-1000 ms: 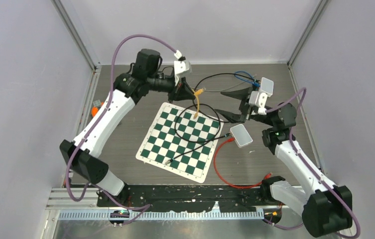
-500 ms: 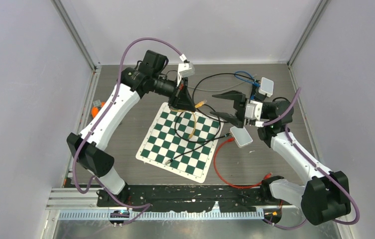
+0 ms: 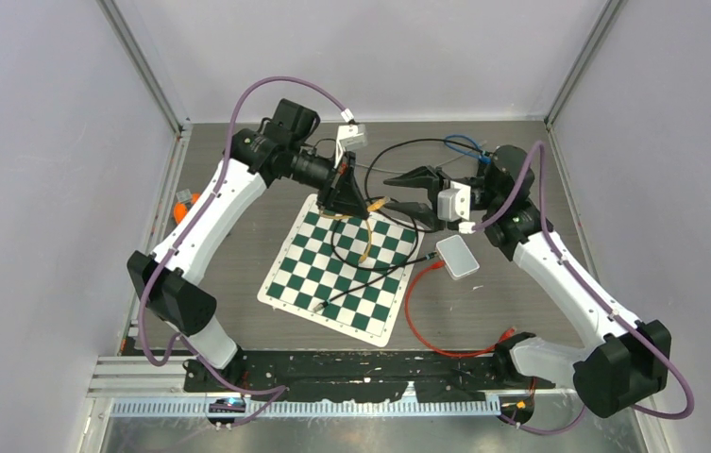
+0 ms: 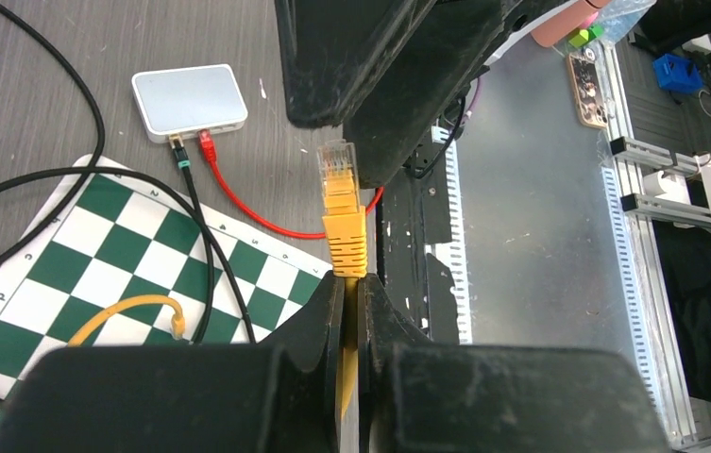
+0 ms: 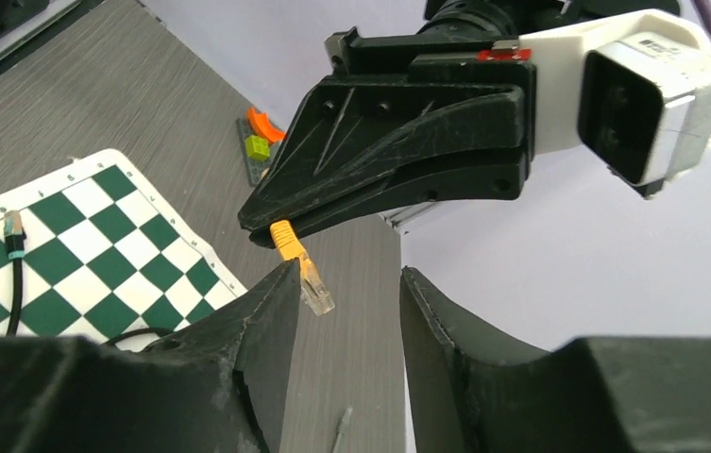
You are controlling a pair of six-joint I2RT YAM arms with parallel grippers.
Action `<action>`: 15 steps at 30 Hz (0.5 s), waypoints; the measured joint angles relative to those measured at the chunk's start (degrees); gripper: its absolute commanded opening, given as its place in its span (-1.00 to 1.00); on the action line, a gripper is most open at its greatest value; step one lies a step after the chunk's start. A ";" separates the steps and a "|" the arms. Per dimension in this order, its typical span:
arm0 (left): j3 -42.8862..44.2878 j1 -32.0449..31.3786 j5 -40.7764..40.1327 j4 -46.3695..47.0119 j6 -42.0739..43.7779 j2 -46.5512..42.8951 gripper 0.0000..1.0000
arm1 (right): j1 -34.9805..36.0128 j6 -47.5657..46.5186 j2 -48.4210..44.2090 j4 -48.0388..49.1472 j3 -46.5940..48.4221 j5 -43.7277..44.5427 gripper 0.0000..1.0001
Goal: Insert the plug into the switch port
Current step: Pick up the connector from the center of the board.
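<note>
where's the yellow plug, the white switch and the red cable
yellow plug (image 4: 343, 212), left wrist view, on its yellow body just below the clear tip.
white switch (image 4: 189, 101), left wrist view, middle of its top face.
red cable (image 4: 206, 142), left wrist view, on its connector at the switch.

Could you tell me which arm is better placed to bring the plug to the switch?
Right, probably: the left tool is shut on the plug, connector end free. The right tool is open and empty, closing in on the plug's tip to take it.
</note>
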 measured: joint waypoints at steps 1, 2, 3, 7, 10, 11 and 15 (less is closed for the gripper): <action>0.00 0.00 -0.02 -0.31 0.02 0.00 -1.00 | 0.20 -1.77 0.31 -2.34 0.70 -0.02 -0.12; 0.00 0.00 -0.07 -0.59 0.07 0.00 -1.00 | 0.37 -3.63 0.68 -4.87 1.29 -0.07 -0.13; 0.00 0.02 -0.04 -0.90 0.07 0.00 -1.00 | 0.52 -5.29 1.03 -7.15 1.73 -0.07 -0.13; 0.63 0.09 0.17 -2.23 0.33 0.17 -1.00 | 0.72 -10.27 2.36 -14.80 2.21 0.17 -0.16; 1.36 0.02 0.44 -2.91 0.57 0.33 -1.00 | 0.90 -12.72 3.17 -18.84 2.47 0.35 -0.55; 1.44 0.02 0.46 -2.97 0.66 0.33 -1.00 | 0.94 -13.53 3.30 -19.69 2.58 0.42 -0.57; 1.49 0.00 0.42 -3.54 1.11 0.33 -1.00 | 1.18 -14.75 3.37 -21.44 2.64 0.33 -0.18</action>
